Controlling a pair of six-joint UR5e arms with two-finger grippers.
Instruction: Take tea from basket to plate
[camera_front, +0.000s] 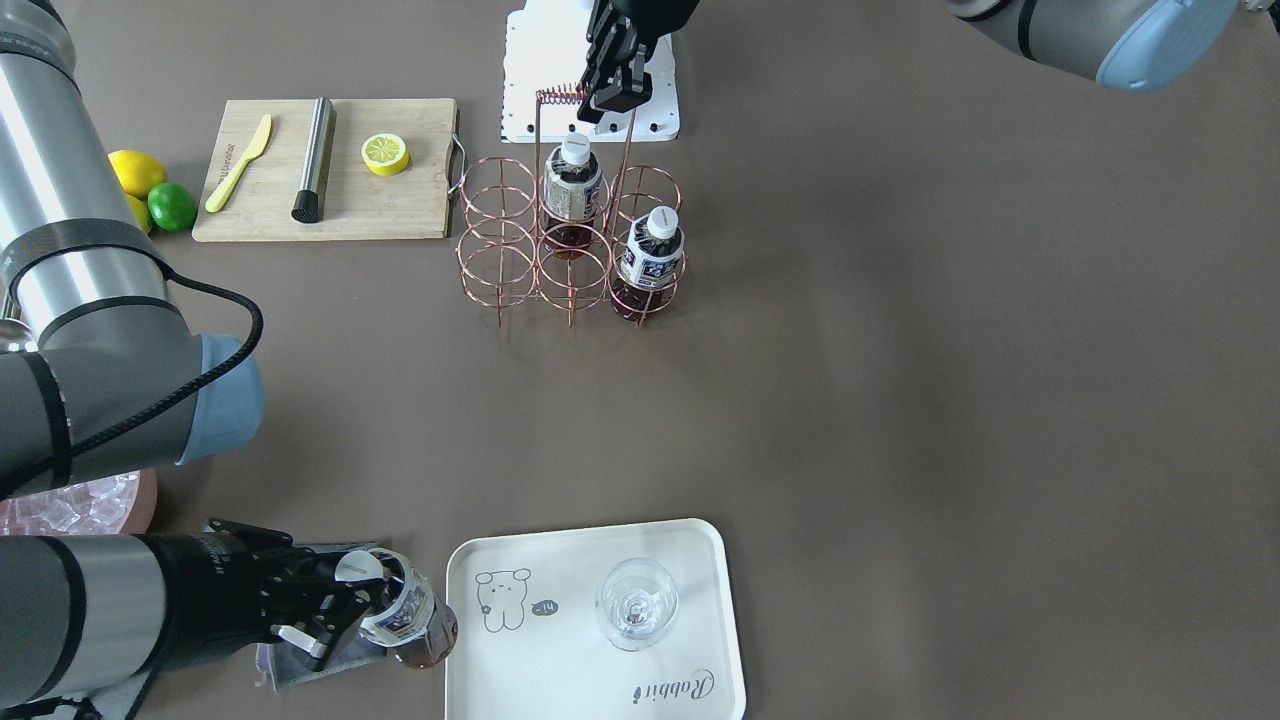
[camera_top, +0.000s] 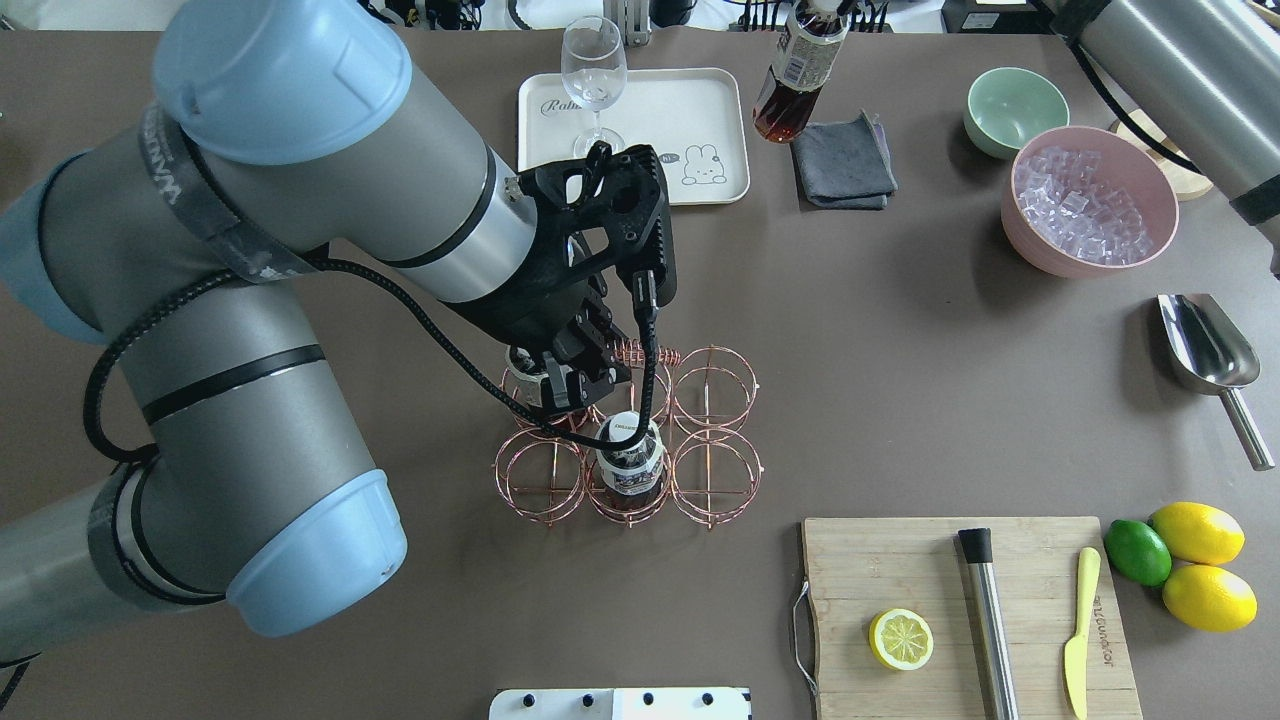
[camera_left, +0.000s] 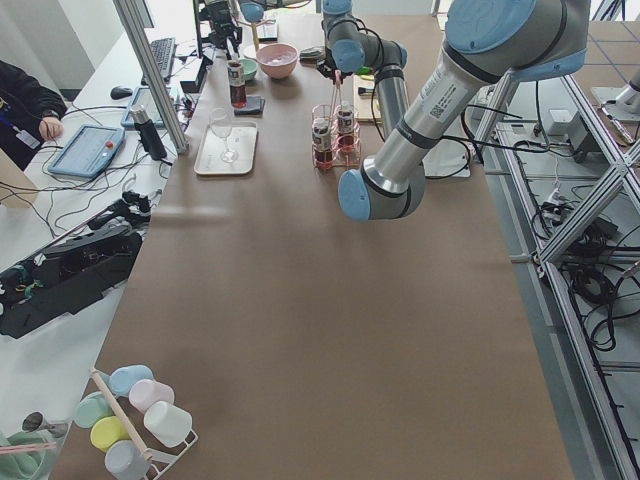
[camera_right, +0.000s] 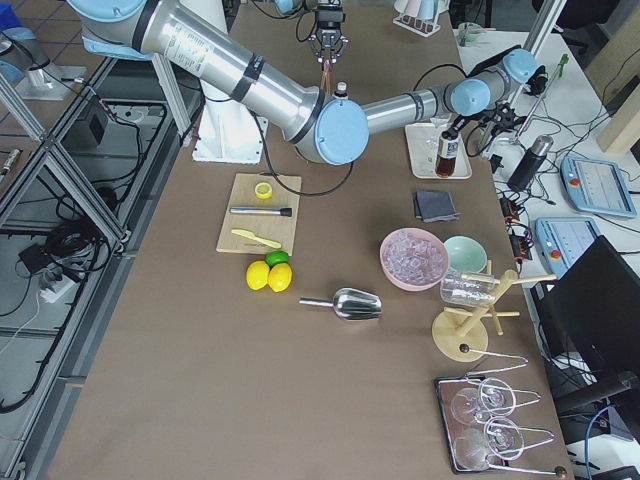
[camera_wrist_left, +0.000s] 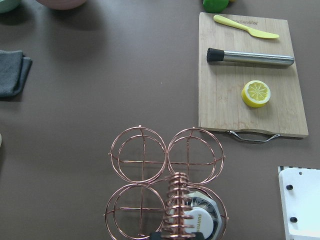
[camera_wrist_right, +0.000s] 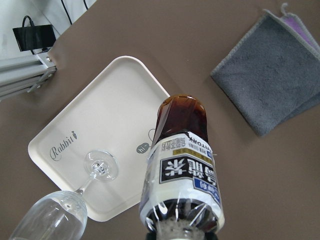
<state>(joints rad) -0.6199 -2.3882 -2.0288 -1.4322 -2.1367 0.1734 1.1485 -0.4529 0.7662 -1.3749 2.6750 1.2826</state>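
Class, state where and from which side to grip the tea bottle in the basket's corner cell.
Pinch the tea bottle at its neck under the white cap, descending from above: it stands upright, and the basket's wire rings enclose its body.

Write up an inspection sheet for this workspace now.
Surface: brown table, nothing spilled seen.
Job's things: tea bottle held tilted beside the plate, not on it; two more bottles in the basket.
Clutter: glass on the plate; grey cloth; cutting board; pink ice bowl.
Grippers: right gripper shut on the tea bottle; left gripper shut on the basket's handle.
Cables: black cable hangs from the left wrist over the basket.
Surroundings: operator across from the robot.
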